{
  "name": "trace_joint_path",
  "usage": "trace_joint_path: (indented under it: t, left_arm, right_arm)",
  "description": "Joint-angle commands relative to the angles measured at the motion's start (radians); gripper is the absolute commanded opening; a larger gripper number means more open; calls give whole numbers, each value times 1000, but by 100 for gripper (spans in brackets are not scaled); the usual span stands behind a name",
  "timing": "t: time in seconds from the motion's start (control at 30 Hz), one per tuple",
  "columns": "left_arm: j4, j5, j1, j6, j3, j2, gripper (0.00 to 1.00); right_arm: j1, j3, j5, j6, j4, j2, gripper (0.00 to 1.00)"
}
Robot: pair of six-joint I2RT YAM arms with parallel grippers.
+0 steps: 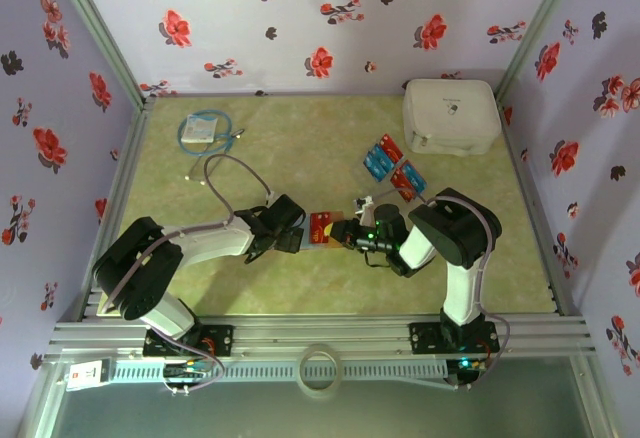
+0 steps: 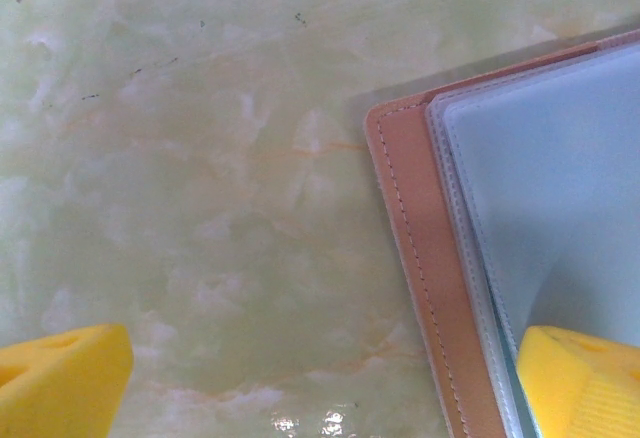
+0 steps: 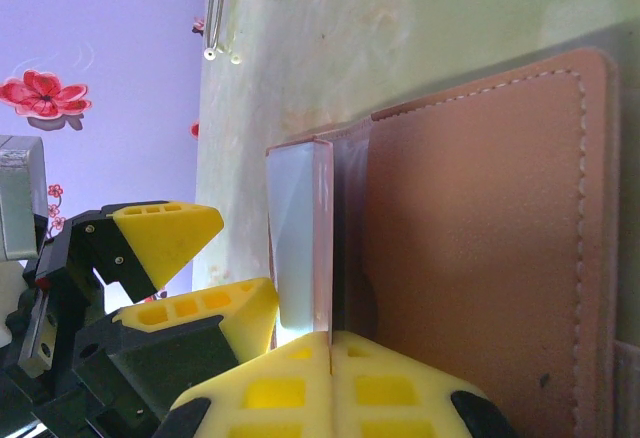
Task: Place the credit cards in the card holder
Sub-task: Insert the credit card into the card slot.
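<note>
The tan card holder (image 1: 336,230) lies open on the table between both grippers, with a red card (image 1: 321,224) showing at its left half. My right gripper (image 3: 330,343) is shut on the red card and holds it at the holder's pockets. My left gripper (image 2: 320,378) is open over the holder's left edge (image 2: 420,258). Its right finger (image 2: 585,378) rests on the grey pockets (image 2: 550,188). Several red and blue credit cards (image 1: 390,165) lie in a heap behind the right gripper (image 1: 352,235).
A big white zip case (image 1: 450,115) stands at the back right. A blue-cable packet (image 1: 205,130) lies at the back left. Flowered walls close in the table on three sides. Bare tabletop (image 2: 200,208) lies left of the holder.
</note>
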Motion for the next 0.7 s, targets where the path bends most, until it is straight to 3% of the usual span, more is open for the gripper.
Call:
trace_joint_path:
  t: [0.0,0.67]
  left_arm:
    - [-29,-27,8,5,-7,16,100]
    - [-30,-27,10,4,-11,15,100]
  right_arm:
    - [19,-46,-3,5,-191,41,0]
    - [1,-30,-32,-93,-364,-8,0]
